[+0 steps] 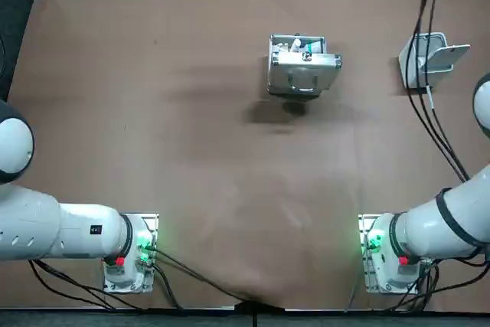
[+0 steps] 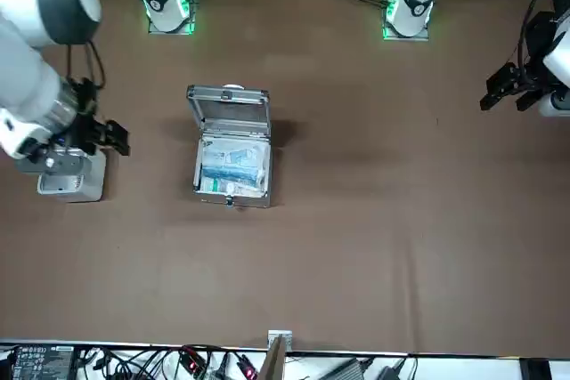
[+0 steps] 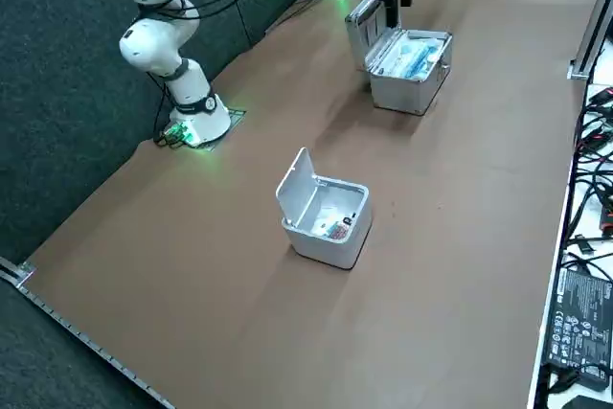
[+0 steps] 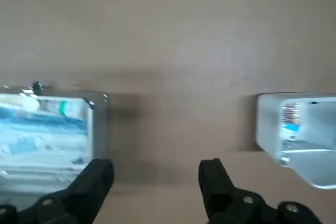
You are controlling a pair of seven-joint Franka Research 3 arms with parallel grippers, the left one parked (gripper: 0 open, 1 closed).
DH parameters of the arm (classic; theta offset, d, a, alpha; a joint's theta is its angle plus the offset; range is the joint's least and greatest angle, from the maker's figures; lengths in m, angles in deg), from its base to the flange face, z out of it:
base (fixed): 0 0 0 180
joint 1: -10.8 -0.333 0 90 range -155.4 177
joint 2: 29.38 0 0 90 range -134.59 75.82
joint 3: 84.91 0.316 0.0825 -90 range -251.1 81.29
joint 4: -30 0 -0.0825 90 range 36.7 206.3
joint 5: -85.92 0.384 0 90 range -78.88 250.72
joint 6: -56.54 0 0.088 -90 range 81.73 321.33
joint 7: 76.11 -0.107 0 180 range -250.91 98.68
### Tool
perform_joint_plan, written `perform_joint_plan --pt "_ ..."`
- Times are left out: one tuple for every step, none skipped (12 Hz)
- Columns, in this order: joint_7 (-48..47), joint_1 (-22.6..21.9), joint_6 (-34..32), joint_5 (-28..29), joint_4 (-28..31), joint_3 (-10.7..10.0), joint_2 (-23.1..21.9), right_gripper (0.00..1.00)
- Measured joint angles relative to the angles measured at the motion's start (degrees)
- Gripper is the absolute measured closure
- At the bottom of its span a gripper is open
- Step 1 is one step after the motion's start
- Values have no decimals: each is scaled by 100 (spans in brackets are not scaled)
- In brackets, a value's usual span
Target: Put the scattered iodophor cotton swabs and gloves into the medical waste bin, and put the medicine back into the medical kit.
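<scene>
The metal medical kit (image 1: 302, 74) stands open at the far middle of the table, with blue and white packs inside (image 2: 233, 166). Its lid (image 3: 364, 16) stands upright. The white waste bin (image 1: 423, 63) sits to the kit's right with its lid (image 3: 297, 189) up, and small items lie inside (image 3: 335, 227). My right gripper (image 4: 155, 174) hangs open and empty high over the bare table between the kit (image 4: 50, 129) and the bin (image 4: 296, 135). In the front view the gripper (image 2: 114, 138) is just beside the bin (image 2: 67, 182). No loose swabs, gloves or medicine show in any view.
Black cables (image 1: 436, 128) run over the table from the bin area back toward my right base (image 1: 387, 254). A metal rail (image 3: 584, 26) and a power strip (image 3: 579, 323) line the table's far edge.
</scene>
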Motion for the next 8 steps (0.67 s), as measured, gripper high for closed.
perform_joint_plan --pt "237 152 -110 0 1 -6 -102 0" --pt "416 292 -198 0 1 -9 -195 0" --pt "613 463 -467 16 2 -11 -356 0" --pt "636 505 -573 25 4 -10 -426 0" --pt "642 532 -657 30 8 -9 -492 0" --pt "647 550 -716 36 28 -9 -565 0" --pt "648 560 -753 36 81 -15 -652 0" --pt "648 559 -786 37 185 -51 -766 0"
